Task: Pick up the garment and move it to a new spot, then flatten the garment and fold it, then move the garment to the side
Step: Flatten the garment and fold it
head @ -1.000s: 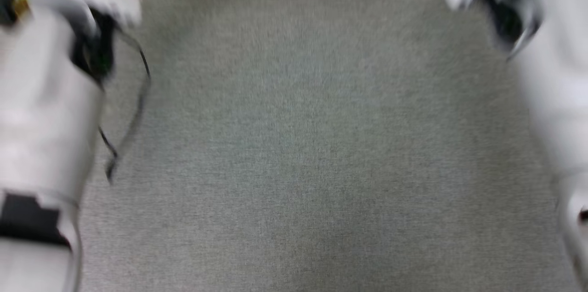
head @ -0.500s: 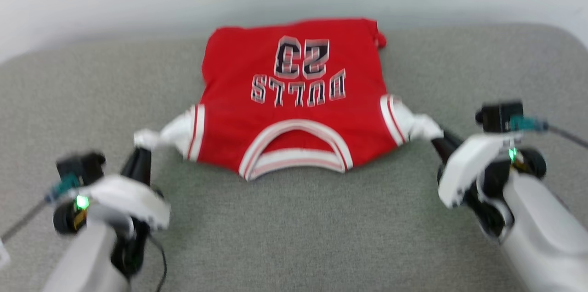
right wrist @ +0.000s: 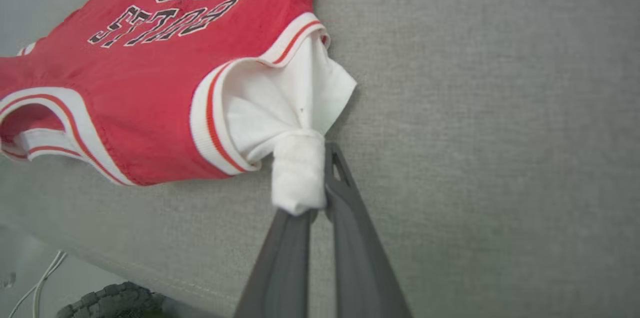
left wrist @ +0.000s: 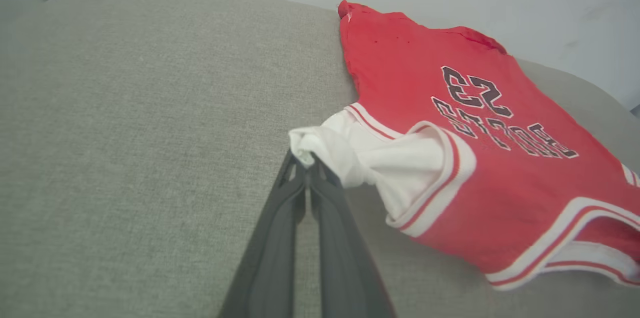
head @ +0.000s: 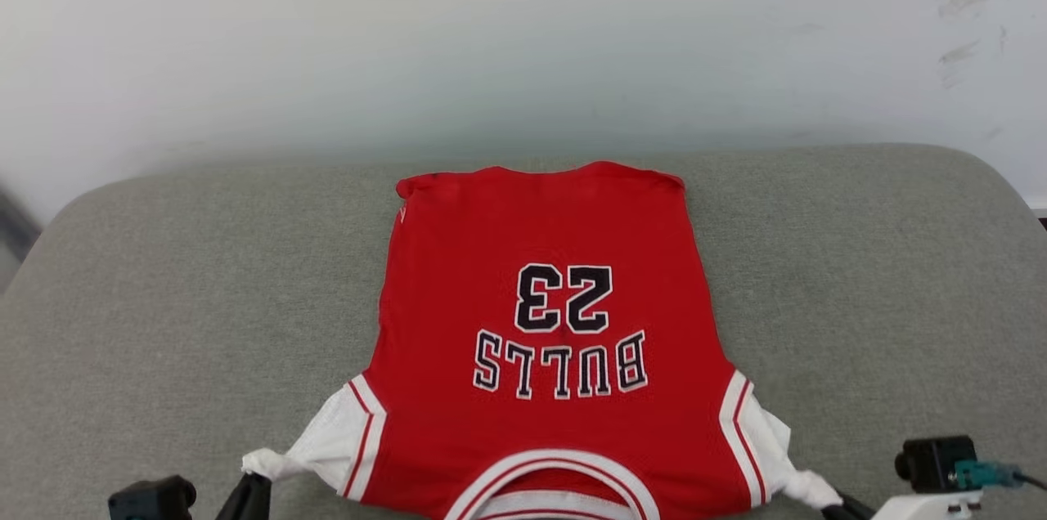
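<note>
The garment point(head: 556, 340), a red jersey with black lettering, lies spread face up on the grey cushioned surface point(head: 164, 299), its collar toward me. My left gripper point(head: 252, 487) is at the picture's lower left, shut on the bunched tip of the white sleeve point(left wrist: 345, 153). The left wrist view shows its two dark fingers pressed together at the cloth, left gripper point(left wrist: 306, 170). My right gripper point(head: 842, 510) at the lower right is shut on the other white sleeve point(right wrist: 295, 178), which wraps over one finger at the right gripper point(right wrist: 320, 185). Both sleeves are drawn outward.
A pale wall point(head: 523, 38) rises just behind the surface's far rounded edge. The surface's near edge point(right wrist: 150, 273) shows in the right wrist view, with floor, a white cable point(right wrist: 40, 283) and a dark tyre point(right wrist: 110, 303) below it. Bare grey fabric lies on both sides of the jersey.
The head camera has tilted upward, so the jersey and both grippers now sit lower in the picture. Both grippers keep their hold on the sleeves.
</note>
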